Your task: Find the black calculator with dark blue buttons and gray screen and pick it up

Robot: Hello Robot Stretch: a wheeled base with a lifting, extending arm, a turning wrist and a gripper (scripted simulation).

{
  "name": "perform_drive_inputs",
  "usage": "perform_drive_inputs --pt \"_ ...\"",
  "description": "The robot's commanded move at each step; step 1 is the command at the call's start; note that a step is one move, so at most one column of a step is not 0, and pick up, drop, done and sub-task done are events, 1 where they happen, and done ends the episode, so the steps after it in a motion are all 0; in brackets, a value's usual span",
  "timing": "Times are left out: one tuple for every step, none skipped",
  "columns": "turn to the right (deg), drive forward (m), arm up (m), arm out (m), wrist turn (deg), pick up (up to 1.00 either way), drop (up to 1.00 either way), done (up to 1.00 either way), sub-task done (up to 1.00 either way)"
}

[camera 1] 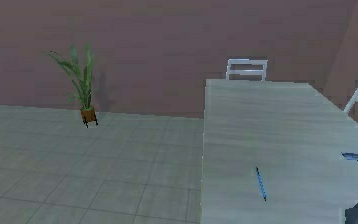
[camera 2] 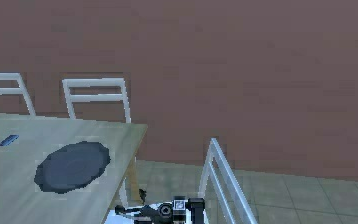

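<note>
Calculator (camera 1: 353,157) out of reach for now, so nearest first: gripper (camera 2: 135,210) low at the arm side view's bottom edge beside a white chair (camera 2: 225,185), with no telling how its fingers stand or whether anything is held. Farther out on the pale table (camera 2: 47,130), past the round dark mat (camera 2: 73,165), a dark sliver (camera 2: 8,141) toward the left, probably the same small dark-blue slab lying beyond the blue pen (camera 1: 258,183) at the forward view's right edge. Best to roll forward until that slab sits opposite the arm, check buttons and screen, raise above the tabletop, then extend without clipping the far chairs (camera 2: 97,98).
</note>
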Motion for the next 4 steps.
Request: perform_drive_inputs --pt "0.0 0.0 0.0 0.0 12.0 0.0 0.0 0.0 0.0" --pt "0.0 0.0 -0.3 0.0 0.0 0.0 0.0 0.0 0.0" --pt "0.0 0.0 0.0 0.0 0.0 1.0 0.0 0.0 0.0" --pt "0.0 0.0 0.1 0.0 0.0 0.0 0.0 0.0 0.0"
